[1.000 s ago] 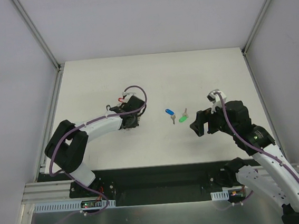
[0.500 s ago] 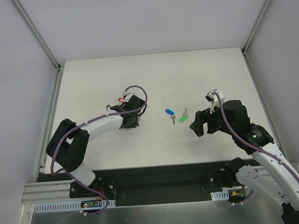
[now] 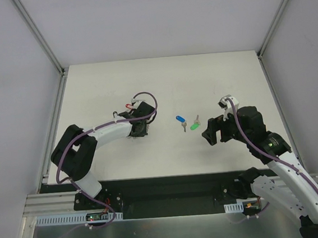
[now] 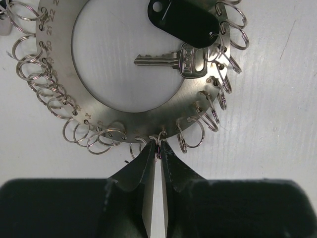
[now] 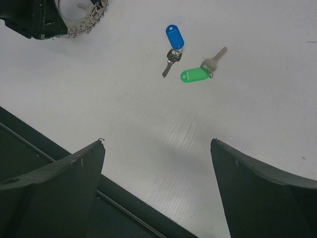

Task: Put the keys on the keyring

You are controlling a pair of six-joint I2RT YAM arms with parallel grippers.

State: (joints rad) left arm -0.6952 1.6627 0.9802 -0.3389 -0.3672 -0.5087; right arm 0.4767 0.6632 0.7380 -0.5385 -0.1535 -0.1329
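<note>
Left gripper point(image 4: 156, 148): fingers all but together, clamped on one small split ring hanging from the near rim of the keyring point(image 4: 148, 124), which lies flat on the worktop point(image 3: 200, 81), left of centre and well in from the left edge. Right gripper point(image 5: 158, 148): fingers wide apart, holding nothing and touching nothing, poised above the surface right of centre, with the two loose keys lying beyond its tips. Blue-tagged key point(image 5: 174, 37) and green-tagged key point(image 5: 194, 75) lie flat near the middle of the worktop, close beside each other but apart, and well apart from the keyring. White surface shows on all sides of the keys, with a broad stretch running to the far edge and both far corners; the right gripper stands well in from the right edge. Count: one keyring; two loose keys; one black-tagged key point(image 4: 181, 20) on the ring, its blade lying across the central opening; one red tag point(image 3: 129, 106) showing just beyond the left gripper. The split rings around the rim overlap too much for a sure count.
</note>
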